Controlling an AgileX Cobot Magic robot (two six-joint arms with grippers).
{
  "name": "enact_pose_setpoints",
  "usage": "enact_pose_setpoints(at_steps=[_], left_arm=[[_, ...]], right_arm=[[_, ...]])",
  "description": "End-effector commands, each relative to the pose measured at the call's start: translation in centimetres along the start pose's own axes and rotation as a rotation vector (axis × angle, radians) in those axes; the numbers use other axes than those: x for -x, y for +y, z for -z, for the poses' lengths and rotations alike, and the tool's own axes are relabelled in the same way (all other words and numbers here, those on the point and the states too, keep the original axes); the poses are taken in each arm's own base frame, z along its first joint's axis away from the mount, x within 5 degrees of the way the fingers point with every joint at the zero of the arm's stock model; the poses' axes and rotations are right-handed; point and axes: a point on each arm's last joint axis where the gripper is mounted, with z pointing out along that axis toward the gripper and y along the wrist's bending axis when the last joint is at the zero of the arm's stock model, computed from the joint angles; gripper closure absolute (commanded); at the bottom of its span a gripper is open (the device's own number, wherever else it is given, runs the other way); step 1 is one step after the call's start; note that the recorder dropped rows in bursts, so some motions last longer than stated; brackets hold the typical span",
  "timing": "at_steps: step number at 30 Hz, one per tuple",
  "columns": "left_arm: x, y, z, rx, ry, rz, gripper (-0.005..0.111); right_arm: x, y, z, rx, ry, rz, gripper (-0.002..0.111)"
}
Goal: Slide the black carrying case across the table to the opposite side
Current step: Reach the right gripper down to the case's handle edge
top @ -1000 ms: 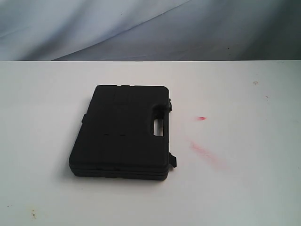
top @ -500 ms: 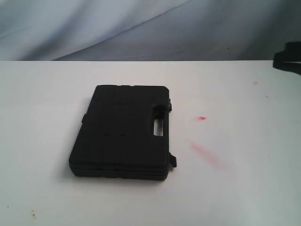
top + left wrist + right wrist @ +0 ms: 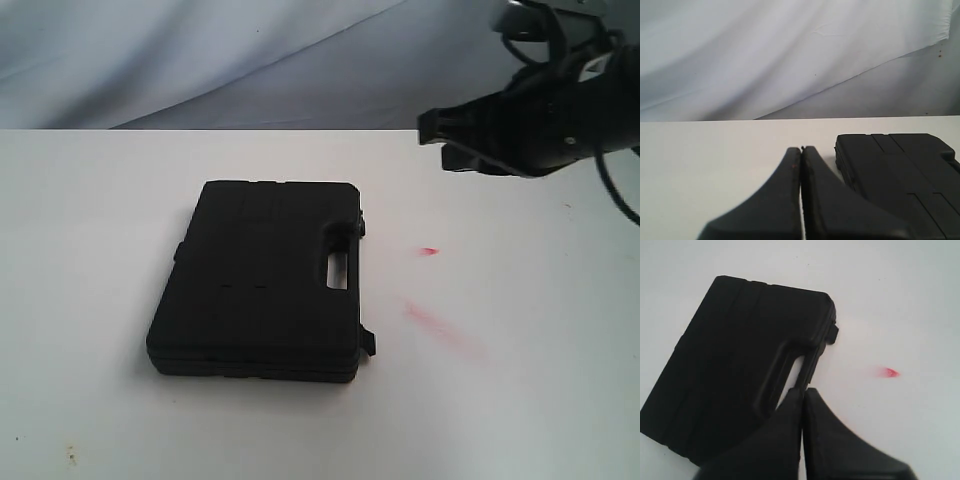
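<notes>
The black carrying case (image 3: pixel 262 277) lies flat on the white table (image 3: pixel 520 400), left of the middle, its handle slot toward the right. It also shows in the left wrist view as the case (image 3: pixel 900 170) and in the right wrist view as the case (image 3: pixel 740 375). My right gripper (image 3: pixel 432 138) hangs shut above the table at the upper right, apart from the case; in its wrist view the right gripper (image 3: pixel 803 390) points toward the case's handle side. My left gripper (image 3: pixel 801 148) is shut and empty, well above the table beside the case; it is out of the exterior view.
Red smudges (image 3: pixel 440 325) and a small red mark (image 3: pixel 429 250) lie on the table right of the case. A grey-white cloth backdrop (image 3: pixel 200 60) hangs behind the table's far edge. Small dark specks (image 3: pixel 70 455) dot the near left corner.
The right arm has come in from the right edge of the exterior view and now reaches well over the table's far right. The case has not moved.
</notes>
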Motion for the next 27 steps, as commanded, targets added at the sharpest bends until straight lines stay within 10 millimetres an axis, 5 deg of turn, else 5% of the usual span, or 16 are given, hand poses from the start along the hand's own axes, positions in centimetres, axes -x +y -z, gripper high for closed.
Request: enact_pose_setpoints(at_steps=[1, 10, 27], left_arm=[[-0.1, 0.0, 0.0, 0.002, -0.006, 0.002, 0.107], [-0.1, 0.0, 0.0, 0.002, -0.006, 0.002, 0.107], [-0.1, 0.0, 0.0, 0.002, -0.006, 0.002, 0.107]], right_arm=[[1.2, 1.9, -2.0, 0.003, 0.015, 0.005, 0.108], [3.1, 4.6, -6.0, -0.129, 0.159, -0.014, 0.108], [3.3, 4.5, -13.1, -0.216, 0.376, -0.144, 0.108]])
